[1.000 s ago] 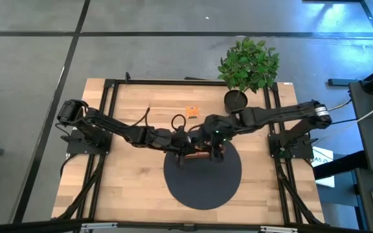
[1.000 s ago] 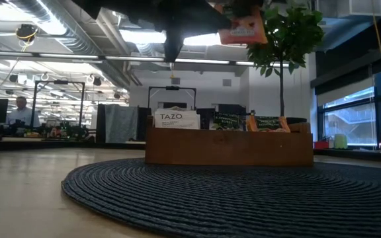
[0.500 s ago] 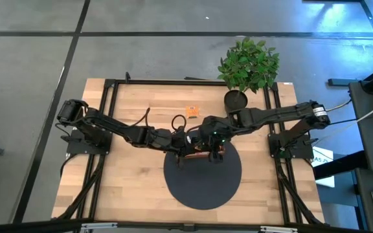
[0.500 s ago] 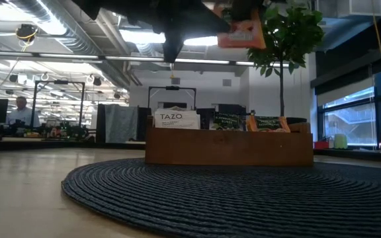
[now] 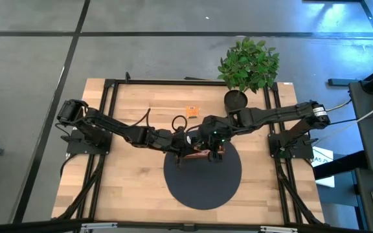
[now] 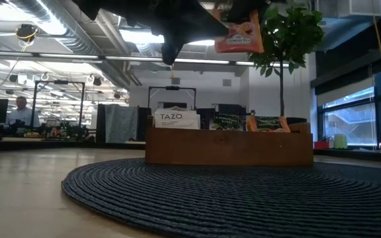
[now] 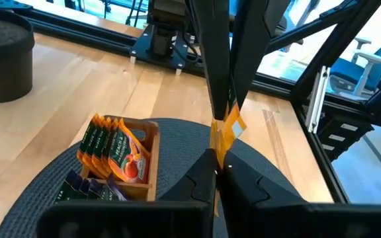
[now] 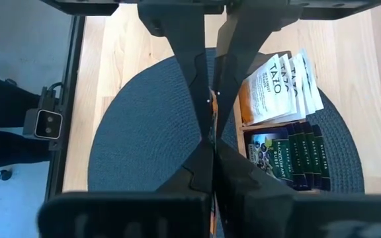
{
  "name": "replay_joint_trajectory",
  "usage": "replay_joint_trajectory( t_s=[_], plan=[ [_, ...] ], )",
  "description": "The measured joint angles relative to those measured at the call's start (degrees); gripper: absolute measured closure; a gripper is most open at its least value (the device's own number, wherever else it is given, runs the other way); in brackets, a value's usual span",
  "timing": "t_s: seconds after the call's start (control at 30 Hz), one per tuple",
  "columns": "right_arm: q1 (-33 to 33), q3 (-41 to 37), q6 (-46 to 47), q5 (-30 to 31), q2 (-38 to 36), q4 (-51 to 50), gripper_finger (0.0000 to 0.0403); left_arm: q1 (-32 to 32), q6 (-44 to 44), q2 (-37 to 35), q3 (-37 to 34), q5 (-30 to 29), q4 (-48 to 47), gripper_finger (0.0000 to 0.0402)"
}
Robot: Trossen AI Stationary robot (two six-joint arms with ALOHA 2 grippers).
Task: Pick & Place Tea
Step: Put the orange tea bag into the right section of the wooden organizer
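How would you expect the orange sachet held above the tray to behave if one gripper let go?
The orange sachet looks thin and flat, so probably light and slightly floppy. Both shut grippers, left and right, pinch it edge-on; with one alone it might swing or slip.

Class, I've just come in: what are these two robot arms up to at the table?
Both arms meet above the brown wooden tray of tea sachets on the round dark woven mat. The left gripper and the right gripper are both shut on one orange tea sachet, held in the air between them. Another orange sachet lies on the wooden table.
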Motion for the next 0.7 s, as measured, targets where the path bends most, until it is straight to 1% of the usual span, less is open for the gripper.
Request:
replay_joint_trajectory(
  t_s=[0.27,0.47,0.57,0.7],
  plan=[
    [-0.01,0.0,-0.23,0.0,-0.04,-0.07,0.0396,0.0,1.95,0.0,0.0,-0.18,0.02,0.0375],
    [0.02,-0.08,-0.47,0.04,-0.46,-3.83,0.0399,0.07,0.97,-1.01,0.0,0.67,-1.41,0.0327],
    [-0.08,-0.63,-1.17,0.76,-1.98,-5.36,0.0399,0.07,2.08,-3.3,-0.04,0.71,-4.18,0.0307],
    [-0.82,-5.0,-1.53,2.59,-6.45,-3.81,0.0399,0.07,2.89,-7.0,-0.04,0.21,-7.95,0.0295]
  ],
)
